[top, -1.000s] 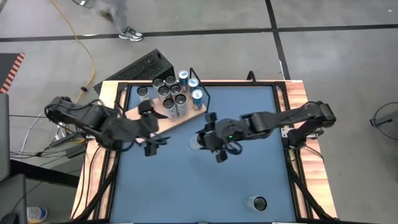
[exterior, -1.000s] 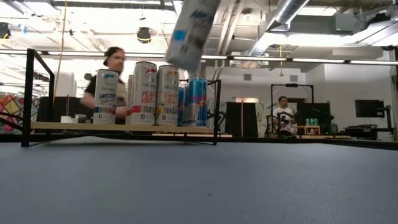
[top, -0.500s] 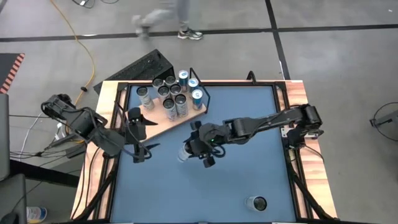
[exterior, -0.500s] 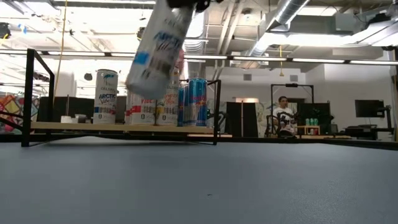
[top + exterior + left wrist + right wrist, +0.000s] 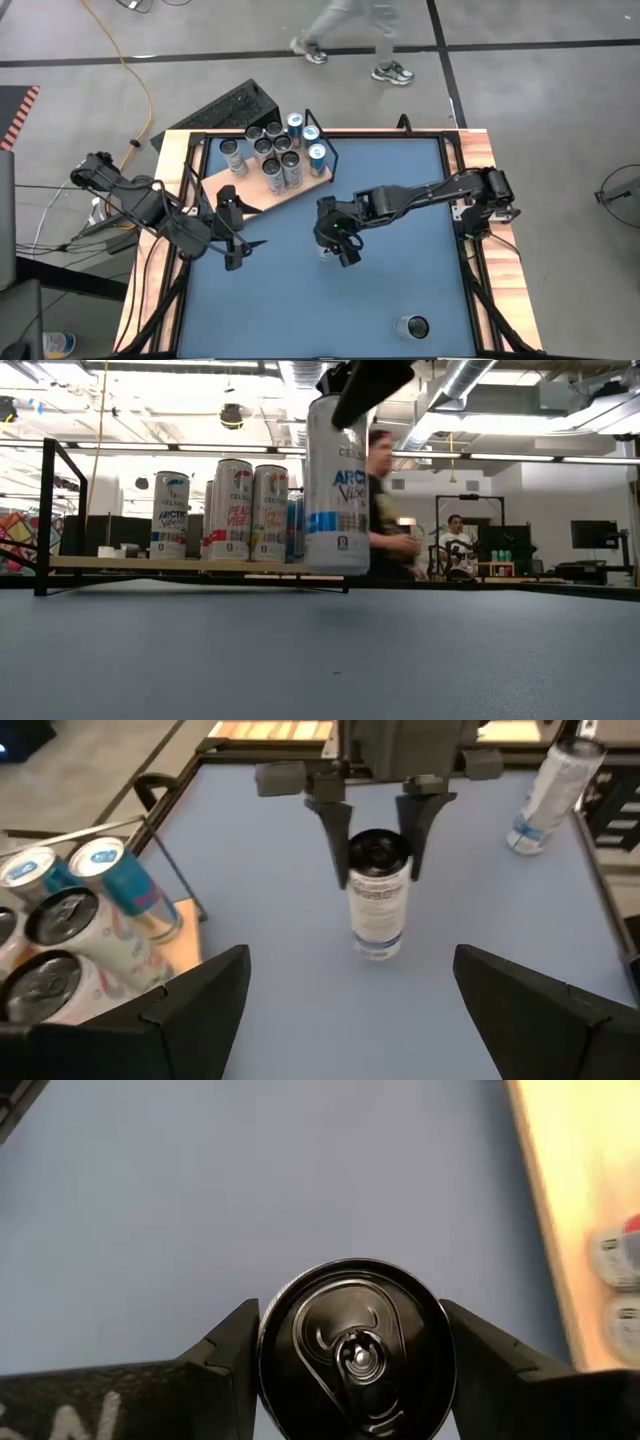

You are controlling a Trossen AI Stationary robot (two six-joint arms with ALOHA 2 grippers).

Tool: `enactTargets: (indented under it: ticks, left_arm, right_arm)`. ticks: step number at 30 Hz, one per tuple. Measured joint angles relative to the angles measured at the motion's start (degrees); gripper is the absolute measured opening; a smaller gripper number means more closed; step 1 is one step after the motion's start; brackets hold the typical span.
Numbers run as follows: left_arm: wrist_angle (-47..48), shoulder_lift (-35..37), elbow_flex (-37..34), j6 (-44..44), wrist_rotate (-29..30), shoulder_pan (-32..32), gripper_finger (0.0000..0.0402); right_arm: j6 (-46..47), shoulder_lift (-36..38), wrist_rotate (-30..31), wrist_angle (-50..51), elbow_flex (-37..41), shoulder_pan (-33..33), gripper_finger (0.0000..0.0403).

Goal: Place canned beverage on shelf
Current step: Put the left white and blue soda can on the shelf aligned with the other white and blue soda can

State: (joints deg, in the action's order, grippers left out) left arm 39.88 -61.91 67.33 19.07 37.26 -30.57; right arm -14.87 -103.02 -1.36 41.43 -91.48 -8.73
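My right gripper [image 5: 333, 240] is shut on a white can [image 5: 337, 485] with a blue "Arctic Vibe" label, over the middle of the blue tabletop. The can also shows in the left wrist view [image 5: 378, 895]. The shelf [image 5: 250, 195] is a pale-wood board with a thin black wire frame, lying at the far left. Several cans [image 5: 275, 150] stand on its far end. My left gripper [image 5: 235, 255] is open and empty, on the near side of the shelf. My right gripper pinches the can's top end, just below the rim [image 5: 275, 1330], between its two fingers [image 5: 225, 1355]. The fingers come from above and point down. The can hangs upright below them, its bottom [image 5: 337, 568] clear of the tabletop.
Another can [image 5: 412, 326] stands alone near the front right of the tabletop. A black crate [image 5: 225, 108] lies beyond the table's far left corner. A person [image 5: 350, 30] walks past behind the table. The tabletop between the held can and the shelf is bare.
My right gripper has swung the can from tilted to upright and brought it lower; it went toward the table's left, then came back to the right. My left gripper has drawn a little toward the near edge, still open.
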Motion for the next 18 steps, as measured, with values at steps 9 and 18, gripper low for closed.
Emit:
enactTargets:
  ticks: [9,18]
  left_arm:
    - [-4.2,0.0,-2.8,2.2,0.1,0.0,0.0336]
    - [-7.9,0.0,-6.5,1.7,0.1,0.0,0.0336]
  right_arm:
    - [0.5,-1.1,2.2,0.2,-0.4,0.3,0.0221]
    - [1.3,-1.3,5.9,-0.7,-0.4,-0.5,0.0227]
